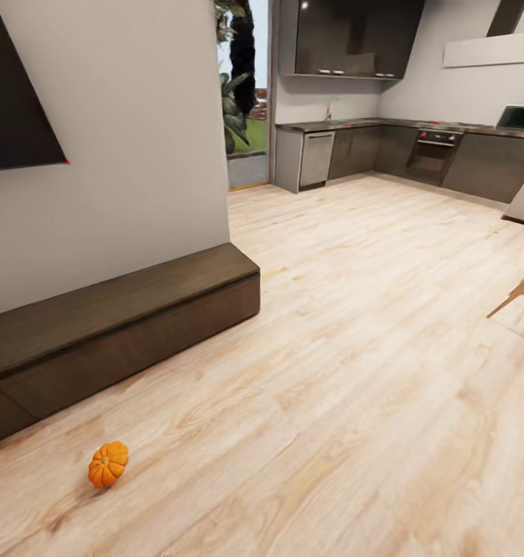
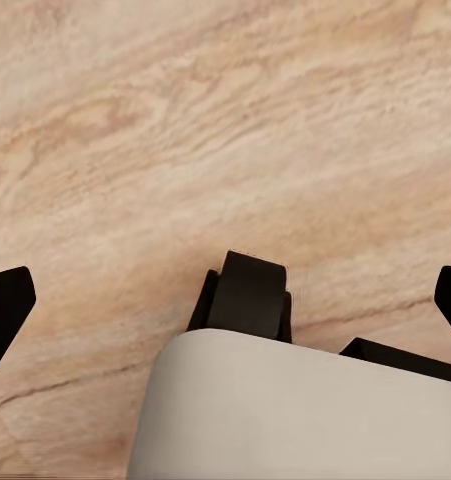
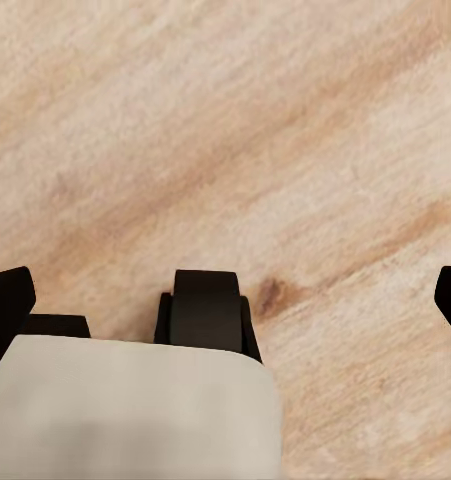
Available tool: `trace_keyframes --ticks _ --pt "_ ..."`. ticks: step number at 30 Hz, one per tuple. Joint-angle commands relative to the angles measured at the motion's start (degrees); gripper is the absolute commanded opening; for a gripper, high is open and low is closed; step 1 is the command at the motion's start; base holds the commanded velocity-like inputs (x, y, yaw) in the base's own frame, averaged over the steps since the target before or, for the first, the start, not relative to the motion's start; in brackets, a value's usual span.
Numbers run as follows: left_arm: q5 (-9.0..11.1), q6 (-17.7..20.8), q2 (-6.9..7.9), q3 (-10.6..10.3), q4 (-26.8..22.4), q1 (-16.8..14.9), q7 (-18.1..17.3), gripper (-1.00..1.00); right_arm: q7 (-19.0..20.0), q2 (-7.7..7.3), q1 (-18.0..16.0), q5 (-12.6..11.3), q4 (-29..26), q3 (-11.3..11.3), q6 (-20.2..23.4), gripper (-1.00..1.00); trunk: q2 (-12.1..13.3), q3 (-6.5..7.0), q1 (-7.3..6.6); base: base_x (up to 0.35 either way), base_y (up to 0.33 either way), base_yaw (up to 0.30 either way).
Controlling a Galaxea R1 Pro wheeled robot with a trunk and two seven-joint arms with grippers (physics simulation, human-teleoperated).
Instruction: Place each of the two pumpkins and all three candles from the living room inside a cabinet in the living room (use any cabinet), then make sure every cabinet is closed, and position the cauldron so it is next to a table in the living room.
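Both wrist views look down at bare wood floor (image 2: pixel 225 120). The left gripper (image 2: pixel 225 300) and right gripper (image 3: pixel 225 300) are wide open, holding nothing. In the head view, one pumpkin (image 1: pixel 107 463) lies on the floor near the shut cabinet (image 1: pixel 122 325), not touching it.

A bright-orange ribbed pumpkin (image 1: pixel 107 463) lies on the pale, wood-grained floor (image 1: pixel 354 402). The cabinet (image 1: pixel 114 333) at ten o'clock is dark brown, the wall (image 1: pixel 130 139) plain light grey, the kitchen units (image 1: pixel 416 155) dark grey.
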Motion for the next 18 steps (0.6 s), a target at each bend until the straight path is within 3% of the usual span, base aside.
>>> trace_keyframes --ticks 1,10,18 --pt "0.0 0.0 -0.01 0.0 0.0 0.0 0.0 1.0 0.0 0.0 0.0 0.0 0.0 0.0 0.0 1.0 0.0 0.0 0.0 0.0 0.0 0.291" --pt "0.0 0.0 -0.03 0.0 0.0 0.0 0.0 1.0 0.0 0.01 0.0 0.0 0.0 0.0 0.0 1.0 0.0 0.0 0.0 0.0 -0.024 0.29" --pt "-0.1 -0.1 0.19 -0.1 0.1 0.0 0.0 1.0 0.0 0.0 0.0 0.1 0.0 0.0 0.0 1.0 0.0 0.0 0.0 0.102 -0.154 0.29"
